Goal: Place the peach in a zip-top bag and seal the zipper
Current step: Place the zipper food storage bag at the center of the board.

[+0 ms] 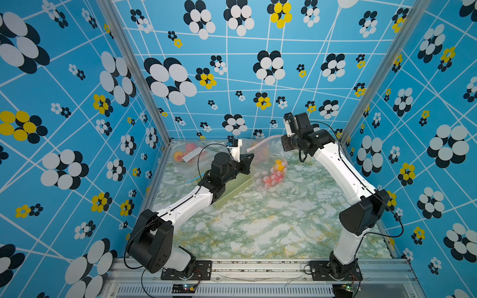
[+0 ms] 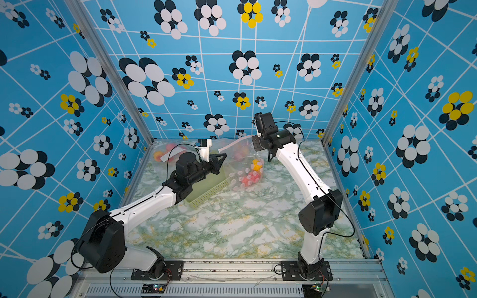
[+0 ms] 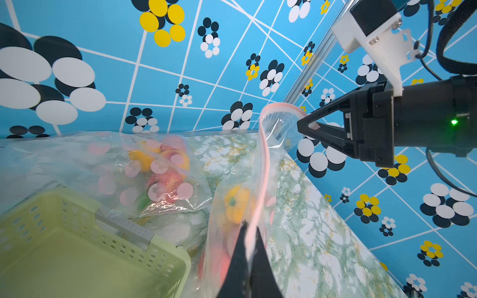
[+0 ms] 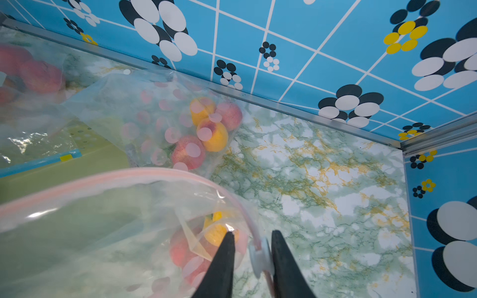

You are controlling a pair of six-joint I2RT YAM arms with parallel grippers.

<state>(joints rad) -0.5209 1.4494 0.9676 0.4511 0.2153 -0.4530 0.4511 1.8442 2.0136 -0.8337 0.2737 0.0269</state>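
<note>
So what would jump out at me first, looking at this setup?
The blue walls with black, white and yellow flowers surround everything. At the back of the marble table, the left gripper pinches the pink zipper of a clear zip-top bag holding peaches, beside a green basket.

Everything's bright and evenly lit, with punchy colours. In both top views the counter (image 1: 258,227) only gets faint, soft-edged shadows. The walls (image 1: 77,103) stretch and bow toward the frame edges, classic wide-angle look, and fine detail there is a bit mushy.

The wrist cams are rougher. The right pincer (image 4: 253,233) and left pincer (image 3: 251,225) sit so close to the lens they're just dark, blurry wedges. The zip bag (image 4: 77,206) is a hazy smear with a white glint on it. The crumpled bag (image 4: 31,139) throws sharper glare, and the basket (image 3: 77,258) is soft up close.
</note>
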